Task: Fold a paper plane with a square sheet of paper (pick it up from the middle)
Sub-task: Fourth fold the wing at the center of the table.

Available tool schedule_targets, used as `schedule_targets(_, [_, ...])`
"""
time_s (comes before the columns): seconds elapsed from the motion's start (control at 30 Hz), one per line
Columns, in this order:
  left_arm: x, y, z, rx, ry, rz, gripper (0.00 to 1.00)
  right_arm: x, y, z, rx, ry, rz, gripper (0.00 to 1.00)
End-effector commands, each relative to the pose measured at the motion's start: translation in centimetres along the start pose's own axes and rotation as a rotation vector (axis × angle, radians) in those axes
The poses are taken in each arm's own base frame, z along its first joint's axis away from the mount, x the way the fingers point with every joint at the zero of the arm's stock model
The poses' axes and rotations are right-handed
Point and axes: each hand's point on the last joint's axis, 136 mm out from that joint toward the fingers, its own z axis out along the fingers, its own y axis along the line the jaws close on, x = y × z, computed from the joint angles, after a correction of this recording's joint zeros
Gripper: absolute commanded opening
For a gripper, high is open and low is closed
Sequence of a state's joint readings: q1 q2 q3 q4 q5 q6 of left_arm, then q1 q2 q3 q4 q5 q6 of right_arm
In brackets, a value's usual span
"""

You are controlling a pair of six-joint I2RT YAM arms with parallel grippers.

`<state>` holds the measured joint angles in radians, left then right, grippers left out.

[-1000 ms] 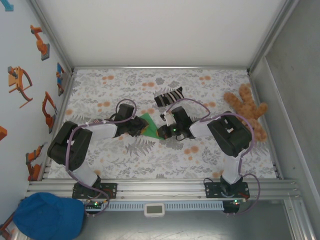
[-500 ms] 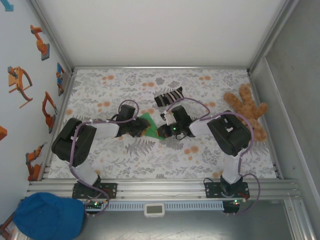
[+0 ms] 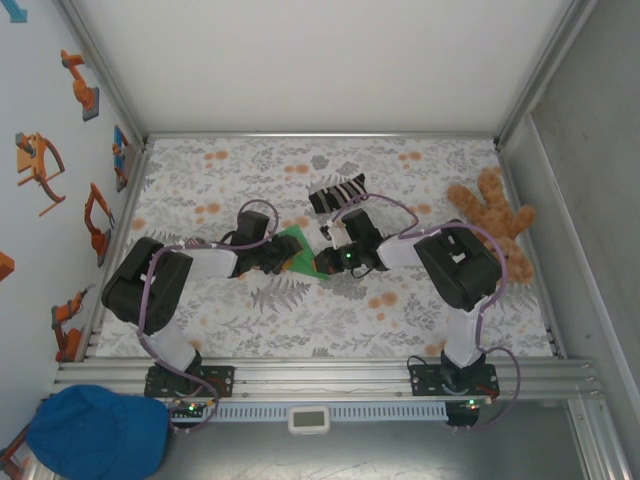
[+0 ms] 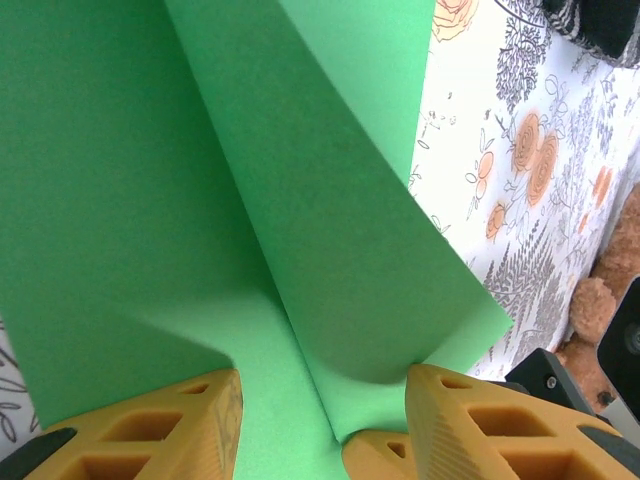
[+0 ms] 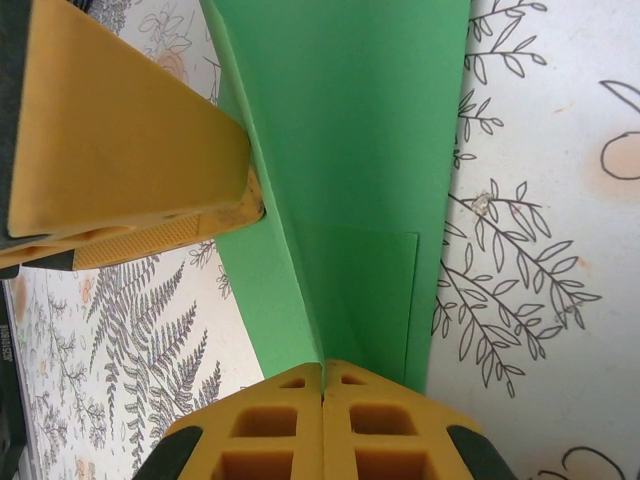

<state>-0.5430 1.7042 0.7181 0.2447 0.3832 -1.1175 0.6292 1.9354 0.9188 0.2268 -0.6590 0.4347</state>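
The bright green sheet of paper point(image 3: 296, 247) lies mid-table between both grippers, folded into overlapping flaps with a centre crease point(image 4: 290, 250). My left gripper point(image 4: 322, 385) is open, its orange fingers point(image 4: 150, 430) standing apart on either side of the raised fold, and a curled flap touches the right finger. My right gripper point(image 5: 323, 372) is shut on the paper point(image 5: 350, 150), with the crease pinched in the seam between its fingertips. From above, the left gripper point(image 3: 279, 258) and right gripper point(image 3: 324, 262) face each other across the paper. One left finger point(image 5: 130, 130) presses against the paper's edge.
A black-and-white striped sock point(image 3: 338, 192) lies just behind the grippers. A brown teddy bear point(image 3: 497, 222) sits at the right edge of the floral cloth point(image 3: 330, 320). A blue cap point(image 3: 95, 432) rests outside the rail at the near left. Walls close in on three sides.
The left jaws have spread apart from the paper fold, and the left arm has shifted slightly. The right gripper stays shut on the paper.
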Motion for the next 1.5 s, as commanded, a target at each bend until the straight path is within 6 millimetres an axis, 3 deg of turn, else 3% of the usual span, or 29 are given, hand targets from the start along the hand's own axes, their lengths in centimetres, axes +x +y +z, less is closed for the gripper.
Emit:
schedule_targets(0.0, [0.2,0.2,0.2,0.006,0.002,0.036,0.48,1.8,-0.8,0.6,0.021,0.078,0.058,0.01])
schedule_targets(0.47, [0.7,2.9,0.4,-0.119,0.02,-0.033,0.44,2.0,-0.6,0.5,0.021,0.102,0.074,0.02])
schedule_targets(0.9, [1.2,6.5,-0.2,-0.348,0.045,-0.1,0.45,0.6,0.2,-0.3,-0.012,0.073,0.074,0.08])
schedule_targets(1.07, [1.4,7.3,0.1,-0.384,0.062,-0.121,0.45,-0.6,1.0,-1.5,-0.046,0.035,0.072,0.13])
schedule_targets(1.47, [1.6,8.3,0.2,-0.436,0.074,-0.136,0.44,0.2,0.8,-1.6,-0.058,0.061,0.085,0.15])
